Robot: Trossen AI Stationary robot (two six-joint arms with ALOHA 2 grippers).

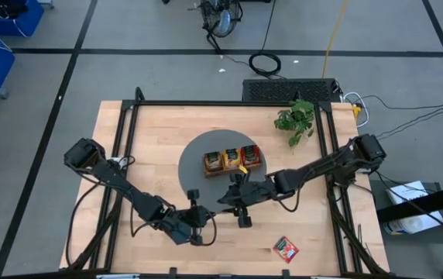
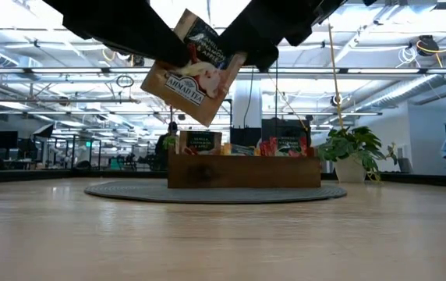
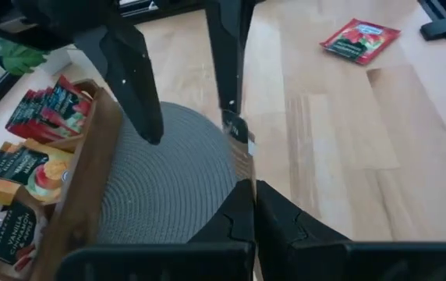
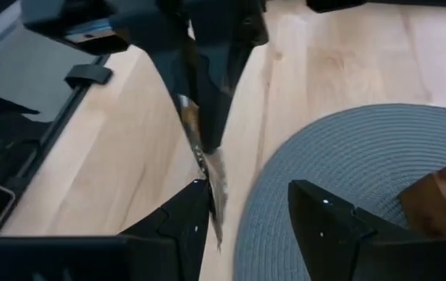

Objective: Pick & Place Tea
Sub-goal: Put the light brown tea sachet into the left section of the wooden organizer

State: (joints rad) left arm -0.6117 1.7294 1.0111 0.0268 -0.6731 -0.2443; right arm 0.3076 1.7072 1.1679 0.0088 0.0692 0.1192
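The left gripper (image 1: 194,220) pinches a tan-brown tea sachet (image 2: 194,69) tight, up in the air just off the edge of the round grey mat (image 1: 194,177). The right gripper (image 1: 242,203) is beside it, fingers apart around the sachet's edge. More tea sits in the wooden tray (image 1: 231,171) on the mat. A red sachet (image 1: 286,249) lies well away from the mat.

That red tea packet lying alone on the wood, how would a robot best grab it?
The red tea sachet lies flat on the table, well clear of the tray, with nothing around it. I would come straight down from above and pinch across two opposite edges: it is thin, so fingers probably need to catch an edge to lift it.
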